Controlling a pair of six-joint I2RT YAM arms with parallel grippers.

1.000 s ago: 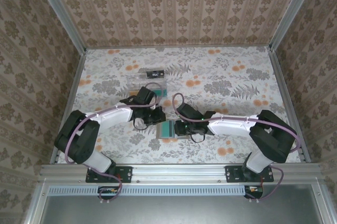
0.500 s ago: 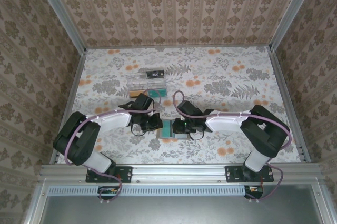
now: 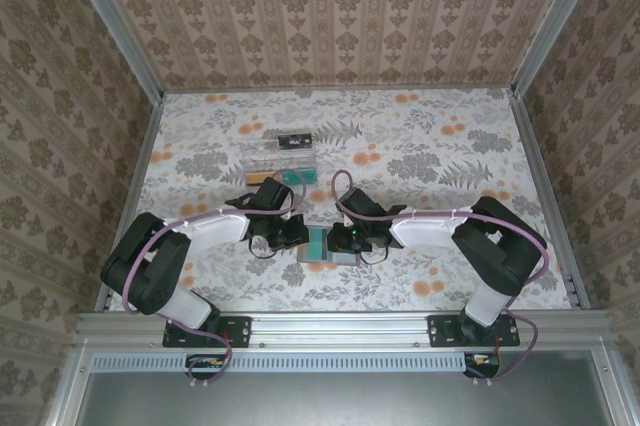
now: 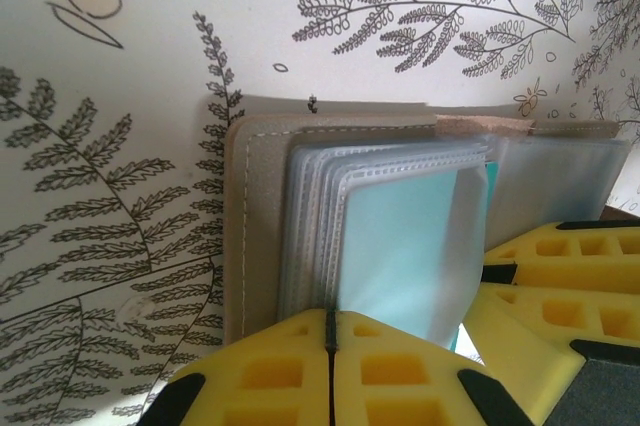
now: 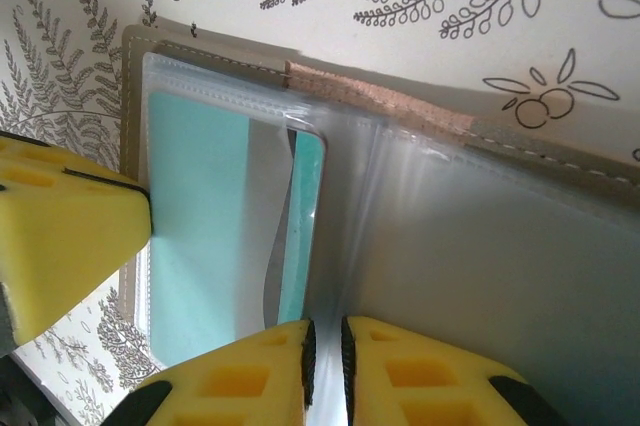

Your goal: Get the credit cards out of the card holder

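The card holder (image 3: pixel 322 244) lies open and flat on the flower-patterned table (image 3: pixel 430 146), near its front edge, between the ends of the left arm (image 3: pixel 215 218) and the right arm (image 3: pixel 430 231). A clear tray (image 3: pixel 283 149) stands well apart from it, farther back. In the left wrist view the holder (image 4: pixel 260 206) shows its taupe stitched cover underneath and a stack of clear plastic sleeves fanned on top, the uppermost carrying a teal card (image 4: pixel 400 236). The left fingers (image 4: pixel 270 371) are pressed together with no gap, a bare seam between the yellow pads, right at the near edge of that sleeve stack. Whether a sleeve edge is nipped in the seam cannot be told. The right fingers (image 4: pixel 560 266) reach in from the right of that view and lie over the sleeves beside the card. In the right wrist view the right fingers (image 5: pixel 420 371) are part open, a narrow gap between them, and a clear leaf of the holder (image 5: pixel 560 161) rises into that gap, but they do not yet pinch the sleeve at the fold. The teal card (image 5: pixel 205 236) lies just left of them, inside its pocket. One of the left fingers (image 5: pixel 60 236) touches the outer edge of that same page.
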